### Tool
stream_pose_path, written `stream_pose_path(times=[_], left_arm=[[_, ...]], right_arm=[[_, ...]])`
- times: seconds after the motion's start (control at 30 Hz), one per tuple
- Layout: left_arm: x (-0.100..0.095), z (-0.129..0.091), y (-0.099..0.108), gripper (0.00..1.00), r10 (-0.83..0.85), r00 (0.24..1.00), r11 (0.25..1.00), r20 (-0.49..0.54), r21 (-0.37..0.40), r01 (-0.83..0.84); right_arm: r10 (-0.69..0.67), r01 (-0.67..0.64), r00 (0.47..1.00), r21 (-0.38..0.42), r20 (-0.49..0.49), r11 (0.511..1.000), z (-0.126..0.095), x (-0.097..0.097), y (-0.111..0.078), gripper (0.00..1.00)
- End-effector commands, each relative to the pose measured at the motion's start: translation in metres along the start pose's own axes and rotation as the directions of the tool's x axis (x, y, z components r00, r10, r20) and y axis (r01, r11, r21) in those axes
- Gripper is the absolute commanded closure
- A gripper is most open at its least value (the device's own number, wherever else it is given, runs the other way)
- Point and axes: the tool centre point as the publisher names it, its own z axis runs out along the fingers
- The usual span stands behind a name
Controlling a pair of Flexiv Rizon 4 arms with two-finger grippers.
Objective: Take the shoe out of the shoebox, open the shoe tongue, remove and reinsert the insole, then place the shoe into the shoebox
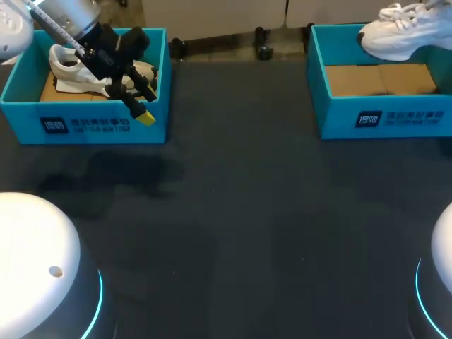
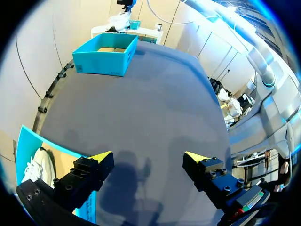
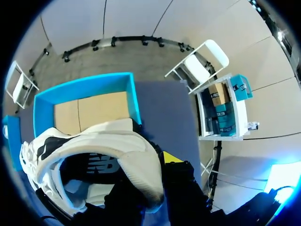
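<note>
Shoe [image 1: 406,28], white, aloft over the far wall of the right box [image 1: 395,116] at the far right corner of the table [image 1: 247,212], laces on the side toward the table's middle. Gripped at the collar by the right gripper [image 3: 155,165], with one yellow tip showing outside the collar and the other finger hidden in the dark-lined opening; jaws narrow, clamped on the collar wall. Bare cardboard floor of the right box directly beneath, nothing lying on it. Left gripper [image 2: 148,162] spread wide with nothing between its fingers, hanging above the right end of the left box [image 1: 99,123] at the table's far left corner. One finger [image 2: 96,165] over that box's blue wall, the other over bare dark table just beside it. Other shoe [image 1: 67,67], also white, lying inside the left box on its cardboard floor, partly under the left arm. Both boxes blue and open-topped, set along the far edge and well apart, with only dark tabletop between them.
</note>
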Motion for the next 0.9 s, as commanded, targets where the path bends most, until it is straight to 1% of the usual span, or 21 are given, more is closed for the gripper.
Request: stream_pose_path(times=[0.03, 0.4, 0.7, 0.9], left_arm=[[0.001, 0.000, 0.001, 0.00, 0.000, 1.000, 1.000, 0.001, -0.001, 0.000], [0.001, 0.000, 0.001, 0.00, 0.000, 1.000, 1.000, 0.001, -0.001, 0.000], [0.001, 0.000, 0.001, 0.00, 0.000, 1.000, 1.000, 0.001, -0.001, 0.000], [0.001, 0.000, 0.001, 0.00, 0.000, 1.000, 1.000, 0.001, -0.001, 0.000]], right_arm=[[0.027, -0.027, 1.000, -0.015, 0.010, 1.000, 0.000, 0.006, -0.010, 1.00], [0.059, -0.059, 0.998, 0.004, -0.008, 0.998, 0.011, 0.026, -0.031, 1.00], [0.088, -0.088, 0.996, -0.001, -0.019, 0.996, 0.023, 0.042, -0.032, 1.00], [0.069, -0.069, 0.997, 0.005, -0.025, 0.998, 0.033, 0.055, -0.035, 1.00]])
